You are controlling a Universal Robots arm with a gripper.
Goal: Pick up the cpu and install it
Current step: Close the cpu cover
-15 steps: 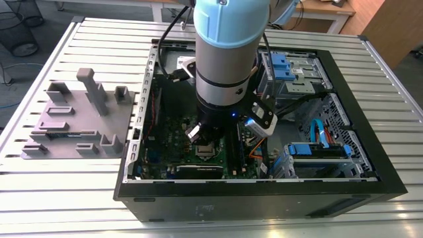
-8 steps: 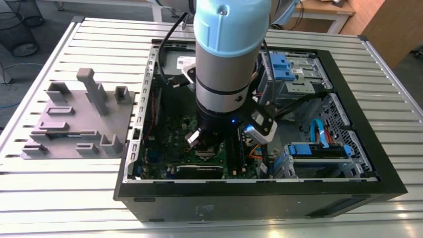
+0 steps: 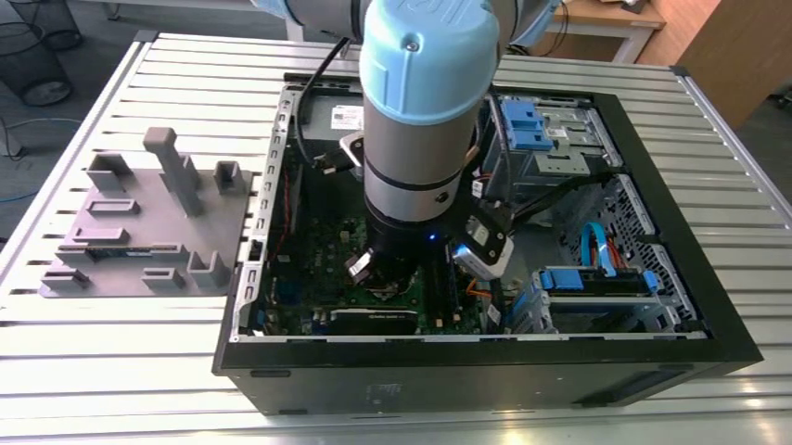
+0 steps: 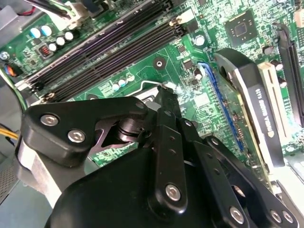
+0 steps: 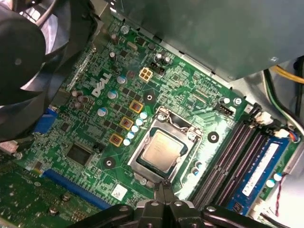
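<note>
The exterior view looks down from high off one edge of the desk, taking in the whole open computer case and my arm. Both wrist views ride close above the motherboard inside, looking past my gripper from different sides; they share the memory slots.

The desk is a silver-grey metal top made of long ribbed slats. 2 things lie directly on it. A black, open-sided computer case lies flat on its side, all around and beneath the tool, which reaches down inside it. A flat grey plastic holder plate with several upright blocks and posts lies just beside the case wall, well apart from the tool, toward the exterior view's left.
</note>
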